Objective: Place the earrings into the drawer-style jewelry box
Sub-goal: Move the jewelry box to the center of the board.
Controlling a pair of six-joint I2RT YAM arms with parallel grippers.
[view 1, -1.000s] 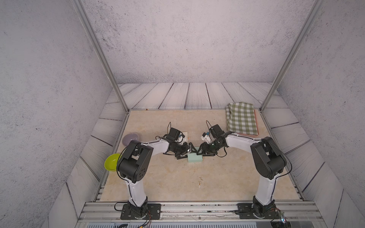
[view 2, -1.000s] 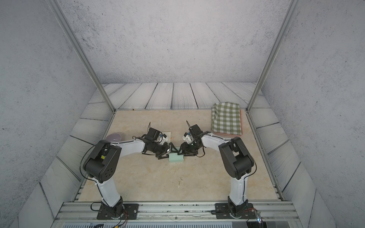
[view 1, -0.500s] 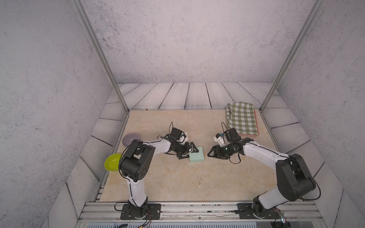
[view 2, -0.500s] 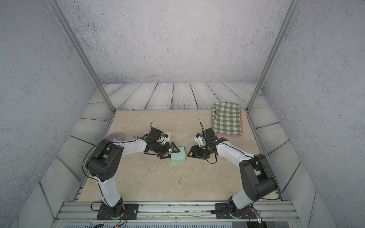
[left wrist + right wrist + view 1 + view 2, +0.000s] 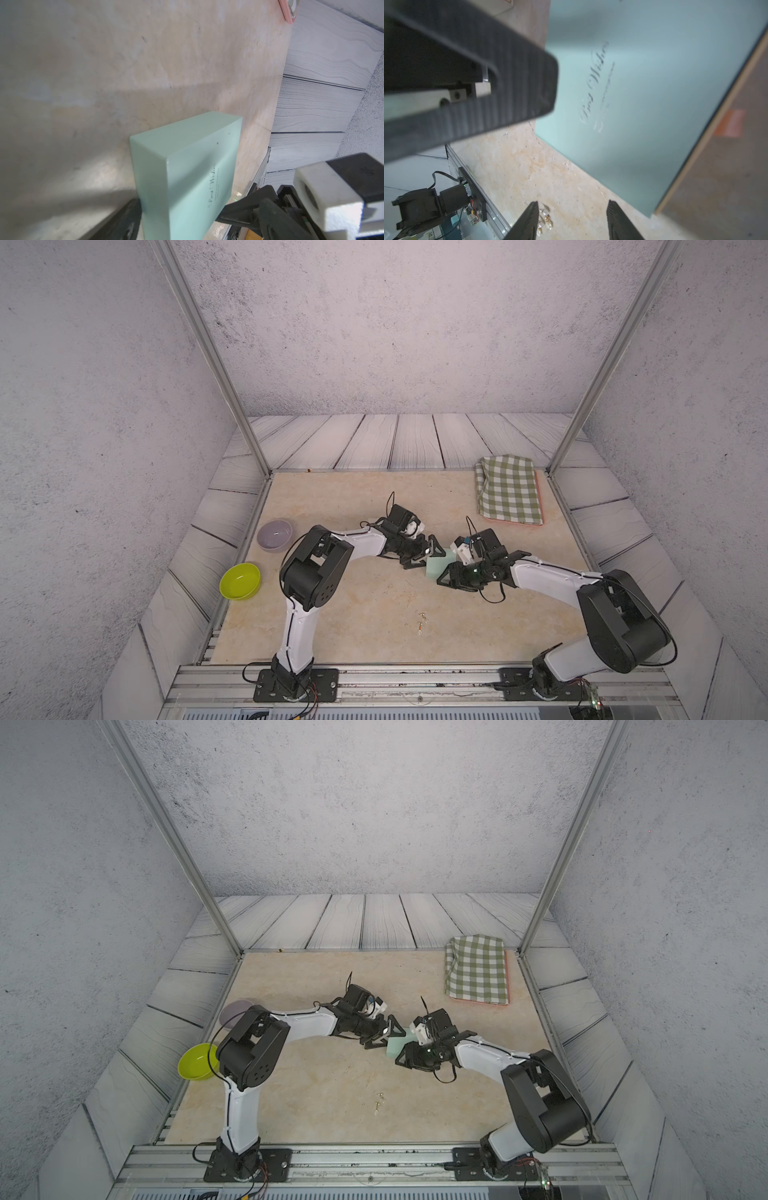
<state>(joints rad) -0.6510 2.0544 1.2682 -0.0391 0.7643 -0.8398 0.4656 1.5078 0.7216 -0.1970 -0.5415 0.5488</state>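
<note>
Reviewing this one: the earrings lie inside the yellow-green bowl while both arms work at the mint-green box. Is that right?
No. The earrings lie on the bare tabletop near the front edge, not in the yellow-green bowl; both top views show it. Both arms are at the mint-green box.

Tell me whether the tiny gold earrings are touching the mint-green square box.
Apart. Both top views show the tiny gold earrings lying on the beige table, a wide gap from the mint-green square box.
</note>
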